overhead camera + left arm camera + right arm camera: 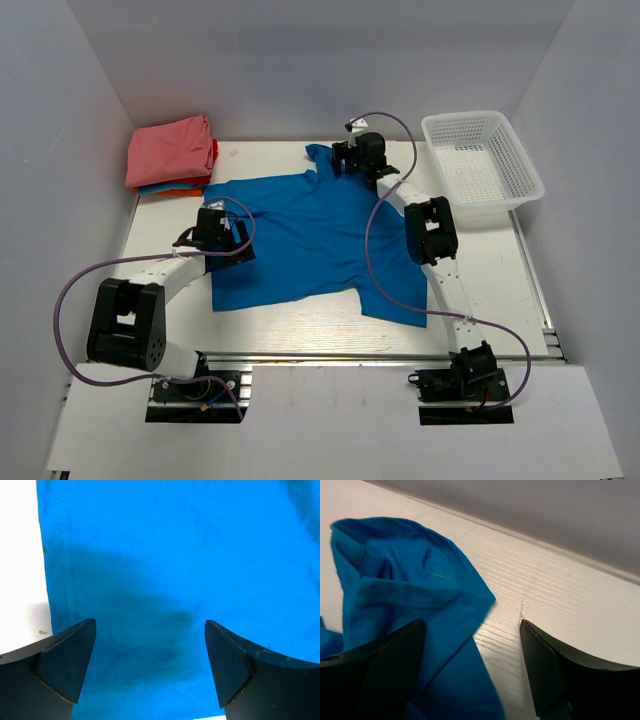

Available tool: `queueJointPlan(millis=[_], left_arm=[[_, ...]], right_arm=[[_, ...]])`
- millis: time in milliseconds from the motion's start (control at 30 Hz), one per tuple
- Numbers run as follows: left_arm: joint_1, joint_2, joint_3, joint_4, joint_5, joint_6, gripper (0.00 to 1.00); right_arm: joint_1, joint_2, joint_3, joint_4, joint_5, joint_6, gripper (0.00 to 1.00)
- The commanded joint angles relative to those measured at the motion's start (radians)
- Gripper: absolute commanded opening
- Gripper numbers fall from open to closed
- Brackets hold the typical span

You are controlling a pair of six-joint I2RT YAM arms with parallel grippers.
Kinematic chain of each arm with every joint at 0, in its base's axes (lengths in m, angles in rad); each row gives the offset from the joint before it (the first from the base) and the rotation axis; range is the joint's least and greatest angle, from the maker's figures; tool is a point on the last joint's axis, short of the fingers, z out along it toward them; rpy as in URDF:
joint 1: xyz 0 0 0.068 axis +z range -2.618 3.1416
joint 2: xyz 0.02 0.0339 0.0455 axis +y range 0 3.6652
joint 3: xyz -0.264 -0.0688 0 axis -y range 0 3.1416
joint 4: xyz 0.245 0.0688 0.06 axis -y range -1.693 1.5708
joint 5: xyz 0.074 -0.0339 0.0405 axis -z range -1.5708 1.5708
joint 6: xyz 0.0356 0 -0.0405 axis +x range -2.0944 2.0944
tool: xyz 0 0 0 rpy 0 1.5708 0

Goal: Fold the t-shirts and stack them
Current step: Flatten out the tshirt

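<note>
A bright blue t-shirt (310,235) lies spread flat on the white table, with one sleeve bunched at the far edge (405,575). My left gripper (226,240) hovers over the shirt's left edge, open, and only flat blue cloth (175,555) shows between its fingers (150,630). My right gripper (347,156) is at the bunched far sleeve and open (472,630); the cloth's edge lies between its fingers. A stack of folded t-shirts (170,150) sits at the back left, salmon-pink on top, with blue and orange-red edges showing beneath.
A white mesh basket (525,175) stands at the back right corner. Grey walls close in the table at the back and sides. Bare table (500,290) shows to the right of the shirt and along the near edge.
</note>
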Motion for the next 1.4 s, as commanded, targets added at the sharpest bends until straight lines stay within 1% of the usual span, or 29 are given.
queueJointPlan(millis=[0, 33, 100, 167, 200, 267, 300, 367, 467, 533, 567, 633, 733, 767, 833, 900, 933, 967, 1000, 1067, 1133, 1167, 1200, 1233, 1300, 1367], left_arm=[[-0.005, -0.065, 0.008, -0.009, 0.01, 0.006, 0.99], [-0.005, -0.079, 0.008, -0.009, 0.01, 0.006, 0.99], [-0.005, -0.108, 0.008, -0.009, 0.0, -0.005, 0.99], [-0.005, -0.126, -0.001, -0.021, -0.023, -0.005, 0.99], [-0.005, -0.142, -0.001, -0.032, -0.023, -0.005, 0.99], [-0.005, -0.154, -0.001, -0.032, -0.033, -0.005, 0.99], [-0.005, -0.154, -0.013, -0.032, -0.033, -0.005, 0.99], [-0.005, -0.166, -0.014, -0.032, -0.033, -0.005, 0.99], [-0.005, -0.177, -0.023, -0.032, -0.033, -0.005, 0.99], [-0.005, -0.177, -0.023, -0.032, -0.033, -0.005, 0.99], [-0.005, -0.177, -0.023, -0.032, -0.033, -0.005, 0.99], [-0.005, -0.168, -0.023, -0.032, -0.033, -0.005, 0.99], [-0.005, -0.159, -0.023, -0.023, -0.022, -0.005, 0.99], [-0.005, -0.148, -0.023, -0.023, -0.022, -0.005, 0.99], [-0.005, -0.148, -0.023, -0.023, -0.022, -0.005, 0.99], [-0.005, -0.148, -0.023, -0.023, -0.022, -0.005, 0.99], [-0.005, -0.148, -0.023, -0.023, -0.022, -0.005, 0.99], [-0.005, -0.148, -0.023, -0.023, -0.022, -0.005, 0.99], [-0.005, -0.148, -0.023, -0.023, -0.022, -0.005, 0.99], [-0.005, -0.148, -0.023, -0.023, -0.022, -0.005, 0.99], [-0.005, -0.148, -0.023, -0.023, -0.031, -0.005, 0.99], [-0.005, -0.148, -0.023, -0.023, -0.031, -0.005, 0.99], [-0.005, -0.148, -0.023, -0.009, -0.022, 0.004, 0.99], [-0.005, -0.137, -0.023, -0.009, -0.022, 0.004, 0.99], [-0.005, -0.127, -0.023, 0.004, -0.011, 0.004, 0.99], [-0.005, -0.116, -0.032, 0.026, 0.007, 0.004, 0.99]], right_arm=[[0.012, -0.012, 0.06, 0.066, -0.034, -0.04, 0.82], [0.016, -0.009, 0.069, 0.056, -0.034, -0.035, 0.8], [0.019, -0.006, 0.072, 0.052, -0.058, -0.035, 0.71], [0.021, 0.004, 0.103, 0.024, -0.077, -0.035, 0.66], [0.022, 0.008, 0.111, 0.018, -0.094, -0.032, 0.66], [0.024, 0.007, 0.109, 0.013, -0.114, -0.037, 0.62], [0.024, 0.005, 0.111, 0.012, -0.117, -0.034, 0.57], [0.024, 0.007, 0.111, 0.009, -0.118, -0.027, 0.57], [0.019, 0.007, 0.115, 0.001, -0.204, -0.044, 0.71], [0.033, -0.01, 0.083, -0.003, -0.233, -0.104, 0.82], [0.039, -0.027, 0.065, 0.018, -0.255, -0.144, 0.84], [0.058, -0.041, 0.031, 0.036, -0.226, -0.139, 0.84], [0.067, -0.019, 0.072, 0.024, -0.168, -0.115, 0.84], [0.065, -0.018, 0.075, 0.015, -0.151, -0.11, 0.78], [0.065, -0.015, 0.083, 0.01, -0.161, -0.104, 0.73], [0.067, -0.013, 0.082, 0.007, -0.175, -0.112, 0.54], [0.067, -0.013, 0.083, 0.007, -0.18, -0.118, 0.39], [0.068, -0.018, 0.079, 0.009, -0.177, -0.116, 0.15], [0.072, -0.021, 0.069, 0.033, -0.155, -0.086, 0.0], [0.067, -0.044, 0.033, 0.046, -0.178, -0.089, 0.0], [0.072, -0.059, 0.014, 0.067, -0.164, -0.104, 0.0], [0.076, -0.097, -0.018, 0.079, -0.151, -0.113, 0.0], [0.076, -0.116, -0.036, 0.104, -0.096, -0.116, 0.0], [0.079, -0.157, -0.076, 0.121, -0.082, -0.119, 0.0], [0.076, -0.223, -0.153, 0.168, -0.002, -0.127, 0.0], [0.082, -0.28, -0.171, 0.184, 0.102, -0.168, 0.0]])
